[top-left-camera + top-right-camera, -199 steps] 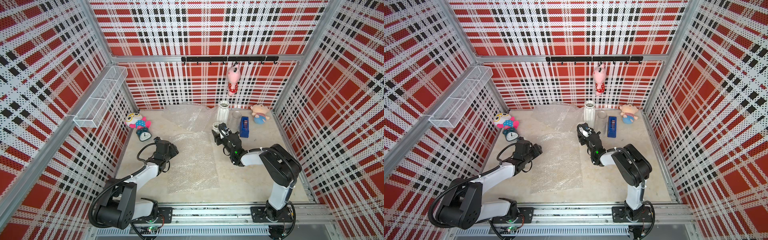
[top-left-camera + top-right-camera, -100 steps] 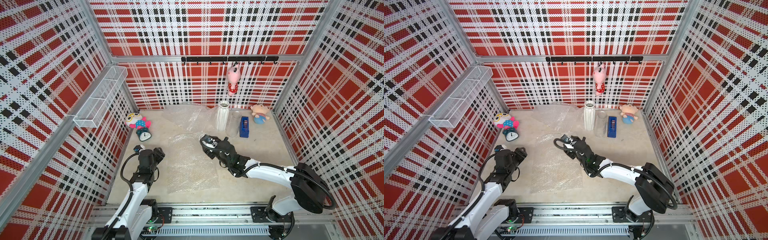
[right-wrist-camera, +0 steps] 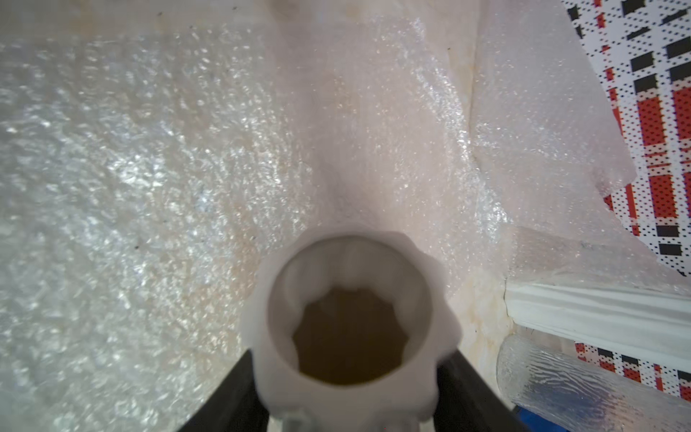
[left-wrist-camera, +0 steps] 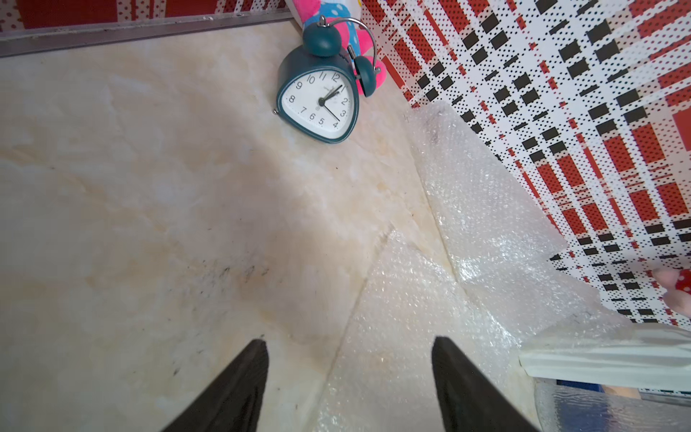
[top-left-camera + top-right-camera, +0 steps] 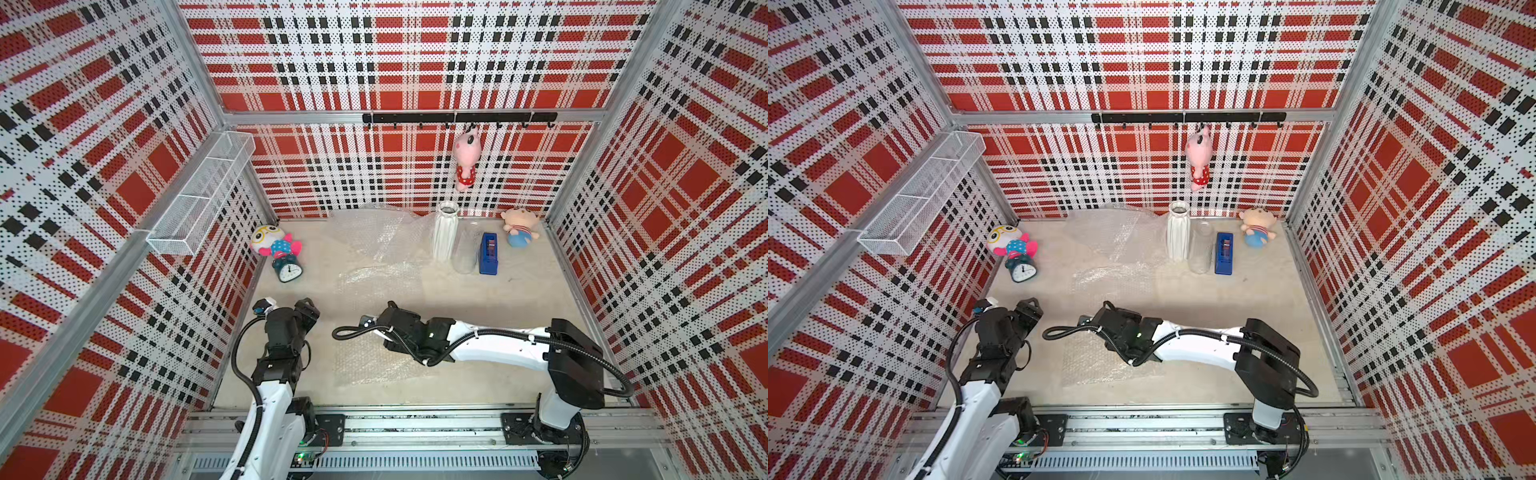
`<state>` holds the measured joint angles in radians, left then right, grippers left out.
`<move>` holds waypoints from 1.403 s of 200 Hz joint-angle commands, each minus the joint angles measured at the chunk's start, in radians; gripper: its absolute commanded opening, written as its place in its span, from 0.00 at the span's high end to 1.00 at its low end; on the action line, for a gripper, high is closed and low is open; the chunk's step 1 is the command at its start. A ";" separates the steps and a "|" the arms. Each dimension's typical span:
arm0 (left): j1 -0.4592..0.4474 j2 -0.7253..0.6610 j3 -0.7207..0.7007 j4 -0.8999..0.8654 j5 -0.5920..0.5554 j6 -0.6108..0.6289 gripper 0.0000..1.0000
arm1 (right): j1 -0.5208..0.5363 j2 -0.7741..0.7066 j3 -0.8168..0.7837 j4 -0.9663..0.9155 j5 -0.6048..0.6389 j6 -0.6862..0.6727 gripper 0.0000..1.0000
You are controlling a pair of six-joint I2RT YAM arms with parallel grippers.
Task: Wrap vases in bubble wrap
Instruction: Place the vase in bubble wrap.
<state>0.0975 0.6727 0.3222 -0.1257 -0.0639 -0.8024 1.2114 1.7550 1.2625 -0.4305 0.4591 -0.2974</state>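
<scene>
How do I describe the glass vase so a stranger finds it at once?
Find the black hook rail on the back wall. On the table below it, three things stand in a row. The glass vase is the middle one, between a white ribbed vase and a blue tape dispenser: the only see-through one.

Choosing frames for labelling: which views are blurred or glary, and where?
Right wrist view: the short white vase, close to the lens, is out of focus; the bubble wrap glints with speckled glare. Left wrist view: the alarm clock is sharp, numerals legible. Both top views: evenly lit, sharp.
</scene>
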 commanded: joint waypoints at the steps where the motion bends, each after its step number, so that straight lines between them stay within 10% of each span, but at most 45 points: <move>1: 0.011 -0.027 -0.003 -0.029 -0.031 0.000 0.27 | 0.046 0.035 0.098 -0.147 0.020 -0.005 0.60; 106: 0.022 -0.129 0.000 -0.084 -0.134 -0.017 0.26 | 0.083 0.270 0.321 -0.252 -0.040 -0.018 0.55; 200: 0.025 -0.164 -0.003 -0.088 -0.159 -0.014 0.26 | 0.069 0.342 0.241 0.021 -0.100 -0.047 0.54; 280: 0.022 -0.135 -0.013 -0.048 -0.113 0.005 0.25 | 0.066 0.229 0.120 0.089 -0.088 -0.066 0.20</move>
<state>0.1108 0.5240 0.3222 -0.2092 -0.2104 -0.8169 1.2781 2.0739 1.4208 -0.3809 0.3706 -0.3550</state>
